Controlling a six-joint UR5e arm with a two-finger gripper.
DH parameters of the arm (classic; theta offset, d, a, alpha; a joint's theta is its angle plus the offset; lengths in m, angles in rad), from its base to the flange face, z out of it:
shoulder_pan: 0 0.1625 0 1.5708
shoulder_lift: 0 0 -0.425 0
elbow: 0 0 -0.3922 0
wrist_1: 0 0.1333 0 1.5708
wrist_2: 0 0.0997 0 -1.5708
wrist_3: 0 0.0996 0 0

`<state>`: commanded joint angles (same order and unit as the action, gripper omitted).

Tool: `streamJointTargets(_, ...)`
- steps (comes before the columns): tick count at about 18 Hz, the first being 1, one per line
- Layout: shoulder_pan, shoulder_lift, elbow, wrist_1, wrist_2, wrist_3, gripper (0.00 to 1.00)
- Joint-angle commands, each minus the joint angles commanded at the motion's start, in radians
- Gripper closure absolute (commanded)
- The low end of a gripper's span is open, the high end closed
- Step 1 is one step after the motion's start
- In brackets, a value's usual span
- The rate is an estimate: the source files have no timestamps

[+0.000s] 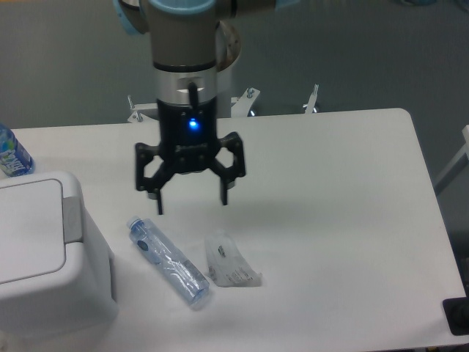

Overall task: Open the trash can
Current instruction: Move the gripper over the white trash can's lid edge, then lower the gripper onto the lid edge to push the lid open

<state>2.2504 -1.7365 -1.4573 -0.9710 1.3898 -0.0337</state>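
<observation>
Item in hand: approach to the push tab, lid not yet opened. The black two-finger pincer (190, 203), blue light lit on its body, hangs above the white counter (330, 213) in the centre-left of the frame, fingers spread wide and holding nothing, well apart from the bin. Handling advice, offered as judgement: carry the pincer toward the left edge of the frame until one fingertip stands over the grey rectangular push tab (72, 218), pass above the clear plastic water bottle with blue cap (168, 261) lying on its side rather than sweeping through it, then press straight down on the tab; narrowing the fingers first would give a firmer, single point of contact. A press that lands on the flat lid instead of the tab would probably do nothing, and a sideways shove could slide the bin. Task's thing: the large boxy white plastic trash can with rounded corners (51, 257), lower left of the frame, partly cut by the left edge, standing on the counter; flat white lid shut and level; grey tab on the lid's right-hand edge, facing the bottle. Also present: a crumpled clear plastic wrapper (231, 268) just right of the bottle; a second blue-labelled bottle (11, 154) at the far left edge, above the bin.
</observation>
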Motion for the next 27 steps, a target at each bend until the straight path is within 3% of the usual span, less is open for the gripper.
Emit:
streamJointTargets(12, -0.112, -0.064, 0.009, 0.002, 0.002, -0.032, 0.00)
streamJointTargets(27, -0.130, -0.071, -0.002, 0.000, 0.005, -0.046, 0.00)
